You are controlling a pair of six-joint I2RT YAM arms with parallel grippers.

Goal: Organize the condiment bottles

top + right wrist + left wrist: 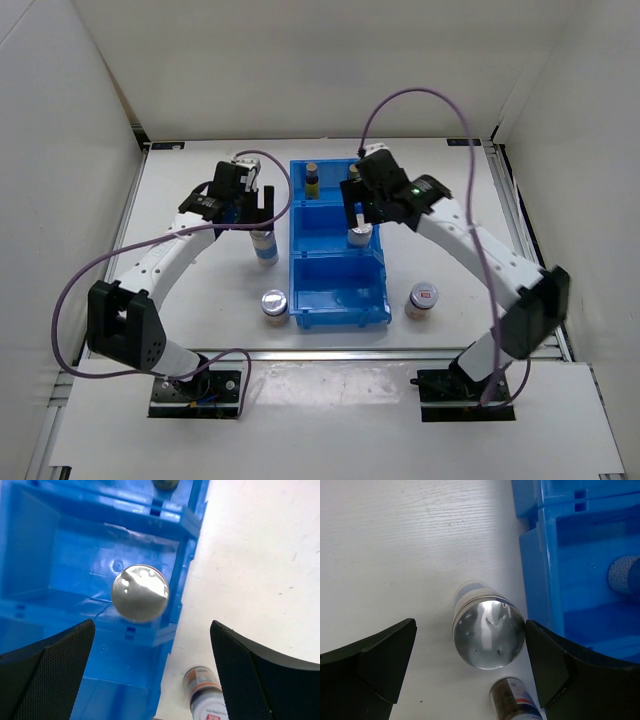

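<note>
Blue plastic is making up the bin point(338, 285) sitting in the middle of the white table point(215, 300). Two brown bottles are standing in its far part, one bottle point(312, 180) in plain sight and one bottle point(354, 178) half hiding behind the right gripper point(152, 625). That gripper is hanging over a white shaker point(140, 592) in the middle part, jaws wide open, holding nothing. The left gripper point(470, 630) is hanging open above the other shaker point(489, 639), on the table just left of the bin, with neither finger touching it. Two short jars are standing on the table, one jar point(274, 303) left of the bin, one jar point(423, 298) right.
</note>
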